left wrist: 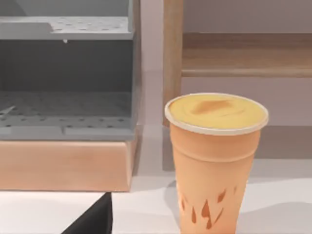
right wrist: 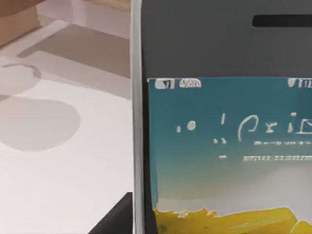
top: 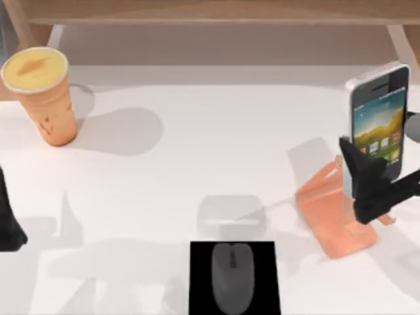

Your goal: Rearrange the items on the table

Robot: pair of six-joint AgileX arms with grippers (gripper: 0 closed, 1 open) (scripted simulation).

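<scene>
Right claw (top: 371, 180) pinching phone (top: 379, 118) by its slick, rigid edges above stand (top: 331, 220); glass face fragile, light.

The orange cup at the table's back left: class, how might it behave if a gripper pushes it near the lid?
The orange cup is tall and tapers to a narrow base, so a high push would probably tip it. Its smooth, sloped wall may slip through fingers. Once on its side, it would likely roll in a curve.
</scene>
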